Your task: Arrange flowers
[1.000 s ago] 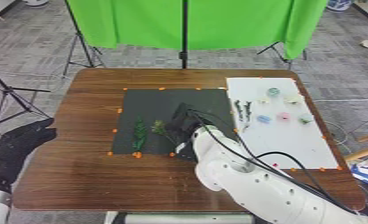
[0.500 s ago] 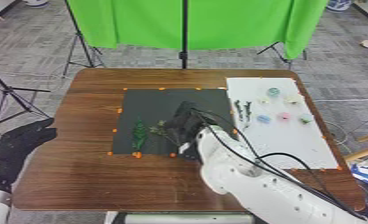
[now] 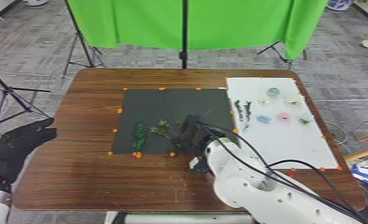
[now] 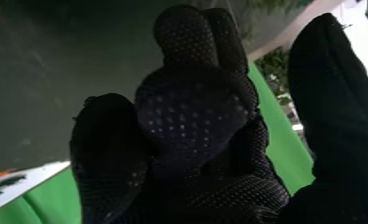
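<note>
Right hand point(image 3: 195, 131) over the near right part of the dark mat point(image 3: 176, 102), fingers loosely bent, thumb standing well off them, and nothing in its grasp that I can see! Just beside it lies the greenery: one long green stem point(image 3: 140, 136) nearer the mat's left edge, then a looser leafy sprig point(image 3: 160, 129) next to the hand, and whether that's one piece or two, I can't tell. We look to be in the foliage stage, the base going down ahead of any blooms. The next move probably calls for a clear lift away, then a careful pinch on the white board point(image 3: 296, 150). What's waiting there? Two dark slender stems, left point(image 3: 239, 109) and right point(image 3: 248, 111), side by side, and six flower heads: blue-green point(image 3: 273, 92), two pale ones point(image 3: 264, 100) point(image 3: 292, 99), blue point(image 3: 264, 119), pink point(image 3: 283, 117), greenish white point(image 3: 306, 118). Far left, the left hand point(image 3: 22, 142) sits out, relaxed and empty.
</note>
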Tool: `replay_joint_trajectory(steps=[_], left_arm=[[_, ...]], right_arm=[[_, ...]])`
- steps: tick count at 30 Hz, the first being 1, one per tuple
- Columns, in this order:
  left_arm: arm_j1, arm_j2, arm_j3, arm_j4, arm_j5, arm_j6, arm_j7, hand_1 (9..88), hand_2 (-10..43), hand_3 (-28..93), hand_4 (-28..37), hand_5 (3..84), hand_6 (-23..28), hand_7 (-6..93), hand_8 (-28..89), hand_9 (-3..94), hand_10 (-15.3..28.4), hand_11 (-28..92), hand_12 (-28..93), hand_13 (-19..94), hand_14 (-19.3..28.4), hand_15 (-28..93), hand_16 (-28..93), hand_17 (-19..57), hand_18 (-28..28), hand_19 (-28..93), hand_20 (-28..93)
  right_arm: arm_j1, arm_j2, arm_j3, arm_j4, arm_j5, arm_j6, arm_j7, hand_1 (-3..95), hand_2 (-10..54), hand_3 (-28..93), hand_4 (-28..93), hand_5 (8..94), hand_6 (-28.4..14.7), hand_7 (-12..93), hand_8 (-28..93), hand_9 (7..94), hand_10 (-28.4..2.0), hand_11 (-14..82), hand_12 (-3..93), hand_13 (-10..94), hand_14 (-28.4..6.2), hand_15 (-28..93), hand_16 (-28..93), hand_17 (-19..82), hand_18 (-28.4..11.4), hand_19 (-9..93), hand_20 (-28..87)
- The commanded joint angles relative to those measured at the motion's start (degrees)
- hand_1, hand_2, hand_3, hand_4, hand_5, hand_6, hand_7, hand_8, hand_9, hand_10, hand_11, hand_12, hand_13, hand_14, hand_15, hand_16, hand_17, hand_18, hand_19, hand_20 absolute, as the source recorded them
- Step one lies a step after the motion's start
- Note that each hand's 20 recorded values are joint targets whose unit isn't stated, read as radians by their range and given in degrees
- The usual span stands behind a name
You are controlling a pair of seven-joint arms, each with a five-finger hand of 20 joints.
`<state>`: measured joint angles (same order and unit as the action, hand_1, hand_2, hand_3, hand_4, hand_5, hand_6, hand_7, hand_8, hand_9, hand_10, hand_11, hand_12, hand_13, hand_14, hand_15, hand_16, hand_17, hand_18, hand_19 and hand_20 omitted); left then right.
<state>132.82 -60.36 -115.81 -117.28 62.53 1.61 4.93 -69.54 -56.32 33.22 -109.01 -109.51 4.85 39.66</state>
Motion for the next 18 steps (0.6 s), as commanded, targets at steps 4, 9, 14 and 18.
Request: replay_joint_trajectory(steps=[4, 9, 14, 18], left_arm=[[0.2, -0.52, 0.05, 0.23, 0.46, -0.83, -0.60, 28.9, 2.2, 65, -22.0, 47.7, 5.8, 9.3, -6, 48.0, 15.0, 16, 9, 39, 18.2, 16, -3, 8.6, 14.9, 19, 17], [0.3, -0.56, -0.02, 0.21, 0.43, -0.98, -0.67, 29.0, 2.3, 65, -22.0, 47.7, 5.7, 9.3, -6, 47.9, 15.0, 16, 9, 39, 18.2, 16, -4, 8.6, 14.9, 19, 18], [0.5, -0.67, -0.03, 0.16, 0.41, -1.00, -0.72, 28.9, 2.3, 65, -21.9, 47.7, 5.7, 9.4, -6, 48.0, 15.0, 16, 9, 39, 18.1, 16, -4, 8.6, 14.9, 19, 18], [0.5, -0.62, 0.03, 0.11, 0.39, -0.94, -0.86, 28.9, 2.2, 65, -21.9, 47.7, 5.7, 9.4, -6, 47.9, 15.1, 16, 9, 39, 18.2, 16, -3, 8.6, 14.9, 19, 17]], right_arm=[[-1.0, -0.5, -0.7, -1.5, 2.6, -1.5, -0.9, 39.3, -8.0, 60, -12, 81.7, -6.4, 24, -8, 92.8, -14.2, 30.8, 22.8, 94, -2.0, 56, 17, 77, -5.1, 85, 31], [-1.1, -0.3, -0.6, -2.5, 3.1, -1.8, -1.3, 39.3, -7.8, 60, -12, 81.8, -6.4, 24, -8, 92.9, -14.2, 30.7, 22.9, 94, -2.0, 57, 17, 77, -5.1, 85, 31], [-1.4, 0.6, 1.1, -3.4, 0.5, -1.3, -1.4, 39.2, -7.6, 60, -12, 81.7, -6.4, 24, -8, 92.8, -14.2, 30.6, 23.0, 94, -2.2, 56, 17, 77, -5.2, 85, 31], [0.1, 2.3, 3.1, -3.4, -4.8, 1.9, -0.9, 38.8, -7.7, 60, -12, 81.6, -6.4, 24, -8, 92.7, -14.0, 30.8, 23.0, 94, -2.3, 56, 17, 77, -5.4, 85, 32]])
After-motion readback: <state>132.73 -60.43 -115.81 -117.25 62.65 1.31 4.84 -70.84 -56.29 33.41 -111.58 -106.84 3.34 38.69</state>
